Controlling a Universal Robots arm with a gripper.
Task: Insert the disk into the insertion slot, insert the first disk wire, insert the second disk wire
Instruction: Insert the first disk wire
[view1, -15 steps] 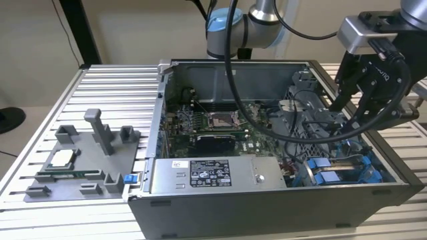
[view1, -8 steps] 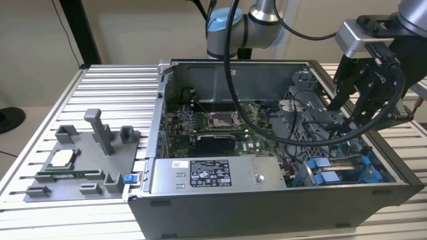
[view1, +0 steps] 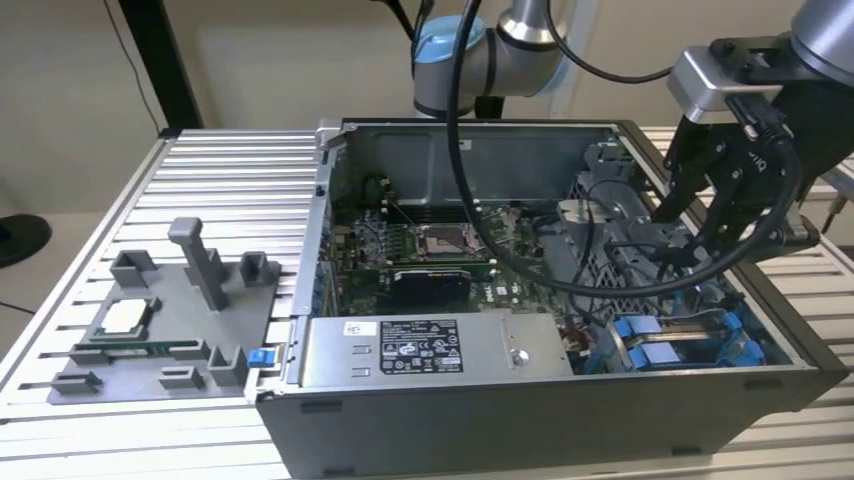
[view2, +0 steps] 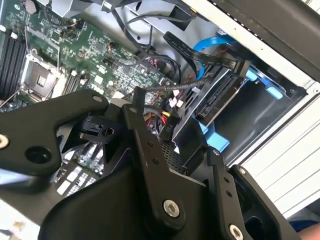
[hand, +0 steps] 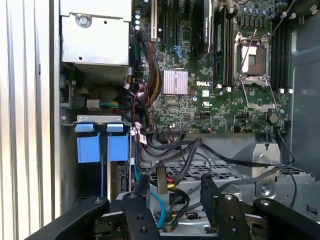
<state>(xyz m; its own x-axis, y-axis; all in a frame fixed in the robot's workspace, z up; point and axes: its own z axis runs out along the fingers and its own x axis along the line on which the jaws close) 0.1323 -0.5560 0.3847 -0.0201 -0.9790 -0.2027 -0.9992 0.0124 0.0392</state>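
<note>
In the exterior view my gripper hangs open over the case's right side, above the insertion slot, a grey bay with blue tabs. In the second wrist view the disk lies edge-on in its blue carrier inside that bay. A black connector on a black flat wire sits at the disk's end. The first wrist view shows the slot's blue tabs, a tan wire connector and a tangle of black wires ahead of my fingers. Nothing is held between them.
The open computer case stands on a slatted aluminium table. A wide grey metal box with a sticker fills its front. The motherboard lies behind. A grey fixture tray with small parts sits at the exterior view's left.
</note>
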